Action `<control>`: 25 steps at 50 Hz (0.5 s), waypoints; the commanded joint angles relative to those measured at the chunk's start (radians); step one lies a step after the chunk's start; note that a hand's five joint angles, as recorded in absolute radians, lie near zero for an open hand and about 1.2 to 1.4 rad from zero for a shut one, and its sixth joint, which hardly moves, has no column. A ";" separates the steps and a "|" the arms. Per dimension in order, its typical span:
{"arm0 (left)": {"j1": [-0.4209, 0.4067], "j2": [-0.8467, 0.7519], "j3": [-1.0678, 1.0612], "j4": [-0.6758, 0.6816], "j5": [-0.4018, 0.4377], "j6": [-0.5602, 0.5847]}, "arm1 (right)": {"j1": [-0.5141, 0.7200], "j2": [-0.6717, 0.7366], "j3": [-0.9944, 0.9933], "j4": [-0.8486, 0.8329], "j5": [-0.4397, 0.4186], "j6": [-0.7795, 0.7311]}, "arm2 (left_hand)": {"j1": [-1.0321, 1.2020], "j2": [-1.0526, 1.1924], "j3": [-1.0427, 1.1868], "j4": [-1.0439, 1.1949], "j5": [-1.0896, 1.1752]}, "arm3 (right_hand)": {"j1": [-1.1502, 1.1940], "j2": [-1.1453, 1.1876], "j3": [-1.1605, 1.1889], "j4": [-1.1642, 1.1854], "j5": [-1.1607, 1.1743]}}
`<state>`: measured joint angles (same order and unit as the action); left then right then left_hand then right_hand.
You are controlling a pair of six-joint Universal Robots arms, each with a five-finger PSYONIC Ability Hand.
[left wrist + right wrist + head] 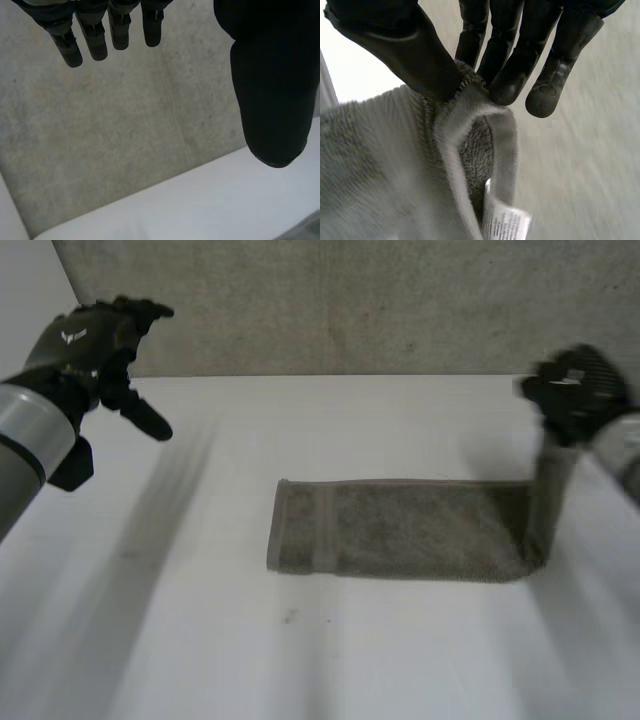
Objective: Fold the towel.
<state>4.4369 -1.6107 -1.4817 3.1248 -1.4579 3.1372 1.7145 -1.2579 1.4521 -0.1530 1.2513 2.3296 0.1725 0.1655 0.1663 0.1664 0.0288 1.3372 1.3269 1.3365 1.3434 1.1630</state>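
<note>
Pinches the towel (400,530) by its raised end with the right hand (578,390), thumb against fingers, at the frame's right. Shows the rest flat mid-frame on the table (300,660). Holds the left hand (95,345) spread and empty at upper left. Probably handles soft, light and limp; best gripped at the hem corners.

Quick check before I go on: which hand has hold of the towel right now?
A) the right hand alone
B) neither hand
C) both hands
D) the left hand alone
A: the right hand pinches one end of the towel between thumb and fingers and holds that end up off the table, while the left hand hangs open in the air, well clear of the towel.
</note>
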 commanded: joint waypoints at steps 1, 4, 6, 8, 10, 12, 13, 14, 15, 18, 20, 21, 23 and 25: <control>-0.059 -0.037 0.109 -0.048 -0.041 -0.009 | 0.408 0.187 -0.198 0.036 0.082 0.002 | 0.003 0.010 0.009 0.009 -0.028 | 0.059 0.069 0.060 0.053 0.059; -0.085 -0.052 0.112 -0.048 -0.064 -0.016 | 0.517 0.280 -0.252 0.059 0.079 0.002 | 0.003 0.010 0.009 0.009 -0.028 | 0.059 0.069 0.060 0.053 0.059; -0.094 -0.058 0.109 -0.046 -0.073 -0.016 | 0.555 0.322 -0.272 0.062 0.079 0.004 | 0.003 0.010 0.009 0.009 -0.028 | 0.059 0.069 0.060 0.053 0.059; -0.099 -0.069 0.101 -0.045 -0.078 -0.014 | 0.591 0.361 -0.285 0.064 0.082 0.005 | 0.003 0.010 0.009 0.009 -0.028 | 0.059 0.069 0.060 0.053 0.059; -0.105 -0.095 0.093 -0.043 -0.081 -0.014 | 0.655 0.426 -0.300 0.064 0.086 0.001 | 0.003 0.010 0.009 0.009 -0.028 | 0.059 0.069 0.060 0.053 0.059; -0.106 -0.107 0.090 -0.043 -0.081 -0.016 | 0.674 0.451 -0.303 0.064 0.088 0.000 | 0.003 0.010 0.009 0.009 -0.028 | 0.059 0.069 0.060 0.053 0.059; -0.108 -0.118 0.089 -0.043 -0.082 -0.017 | 0.685 0.466 -0.305 0.064 0.091 0.002 | 0.003 0.010 0.009 0.009 -0.028 | 0.059 0.069 0.060 0.053 0.059; -0.108 -0.118 0.089 -0.043 -0.082 -0.017 | 0.685 0.466 -0.305 0.064 0.091 0.002 | 0.003 0.010 0.009 0.009 -0.028 | 0.059 0.069 0.060 0.053 0.059; -0.113 -0.129 0.086 -0.043 -0.081 -0.019 | 0.686 0.471 -0.305 0.067 0.095 0.004 | 0.003 0.010 0.009 0.009 -0.028 | -0.085 -0.075 -0.085 -0.091 -0.086; -0.125 -0.152 0.080 -0.041 -0.081 -0.019 | 0.683 0.453 -0.292 0.070 0.146 0.013 | 0.003 0.010 0.009 0.009 -0.028 | -1.163 -1.152 -1.162 -1.169 -1.163; -0.131 -0.161 0.078 -0.041 -0.081 -0.019 | 0.679 0.428 -0.285 0.073 0.181 0.022 | 0.003 0.010 0.009 0.009 -0.028 | -1.163 -1.152 -1.162 -1.169 -1.163; -0.134 -0.173 0.078 -0.040 -0.081 -0.019 | 0.674 0.387 -0.273 0.075 0.209 0.043 | 0.003 0.010 0.009 0.009 -0.028 | -1.163 -1.152 -1.162 -1.169 -1.163; -0.137 -0.187 0.077 -0.040 -0.081 -0.020 | 0.666 0.338 -0.248 0.075 0.226 0.081 | 0.003 0.010 0.009 0.009 -0.028 | -1.163 -1.152 -1.162 -1.169 -1.163; -0.140 -0.199 0.077 -0.040 -0.081 -0.022 | 0.649 0.292 -0.217 0.075 0.232 0.126 | 0.003 0.010 0.009 0.009 -0.028 | -1.163 -1.152 -1.162 -1.169 -1.163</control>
<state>4.3071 -1.7751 -1.4030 3.0840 -1.5394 3.1182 2.3968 -0.8409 1.1721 -0.0805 1.4264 2.3651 0.1725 0.1653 0.1660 0.1663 0.0288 0.2504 0.2554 0.2554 0.2594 0.0561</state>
